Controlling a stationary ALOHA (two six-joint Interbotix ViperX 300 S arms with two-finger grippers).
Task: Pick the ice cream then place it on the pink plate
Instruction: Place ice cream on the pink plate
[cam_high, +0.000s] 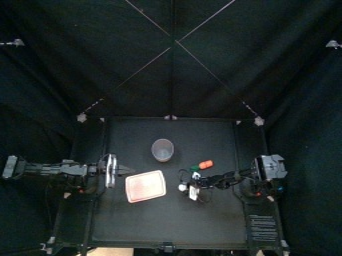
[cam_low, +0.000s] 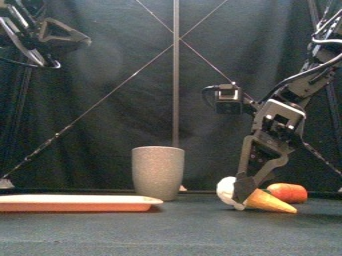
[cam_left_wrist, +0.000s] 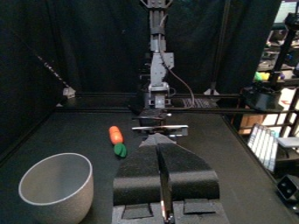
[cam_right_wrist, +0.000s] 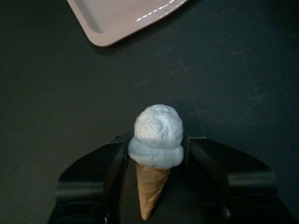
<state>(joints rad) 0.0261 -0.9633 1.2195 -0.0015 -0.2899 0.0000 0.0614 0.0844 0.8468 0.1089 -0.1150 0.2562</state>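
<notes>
The ice cream (cam_right_wrist: 156, 131), a white scoop on a tan cone, lies between the jaws of my right gripper (cam_right_wrist: 158, 150), which press on the scoop from both sides. In the front view the ice cream (cam_low: 262, 200) is low at the table, cone tip pointing right, with the right gripper (cam_low: 249, 196) down over it. The pink plate (cam_high: 146, 186) lies flat just left of the right gripper (cam_high: 190, 184). My left gripper (cam_high: 118, 163) rests at the table's left, its jaws (cam_left_wrist: 163, 147) shut on nothing.
A tall grey cup (cam_high: 163, 150) stands behind the plate, near the table's middle. A toy carrot (cam_high: 206, 163) lies just behind the right gripper, and close to the right of the ice cream in the front view.
</notes>
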